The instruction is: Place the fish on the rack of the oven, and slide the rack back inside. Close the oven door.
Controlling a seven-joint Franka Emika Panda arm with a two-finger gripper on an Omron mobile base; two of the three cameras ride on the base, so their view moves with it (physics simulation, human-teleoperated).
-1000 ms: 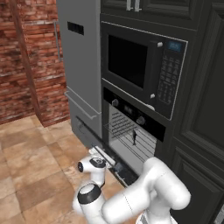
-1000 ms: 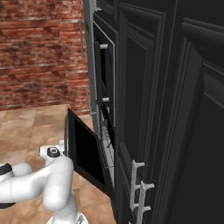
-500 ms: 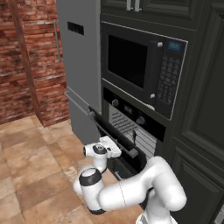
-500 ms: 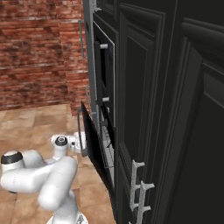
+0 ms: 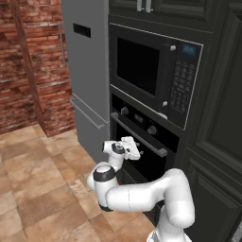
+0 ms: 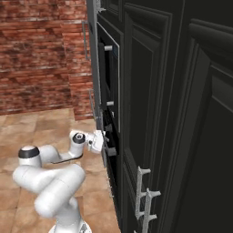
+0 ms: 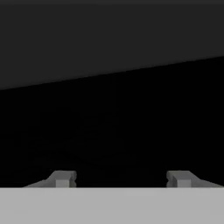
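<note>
The tool (image 5: pixel 134 152), fingers apart and gripping nothing, pressed against the shut oven door (image 5: pixel 142 160) below its silver handle (image 5: pixel 138 135).

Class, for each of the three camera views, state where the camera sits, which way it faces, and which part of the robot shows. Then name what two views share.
Left base view: behind the arm on its left, facing the oven door and microwave; arm and gripper show.
Right base view: behind on the right, looking along the cabinet fronts; arm and gripper show.
Hand view: on the hand, facing the dark oven door up close; fingertips show.
Shared: both base views show the gripper at the shut oven door.
</note>
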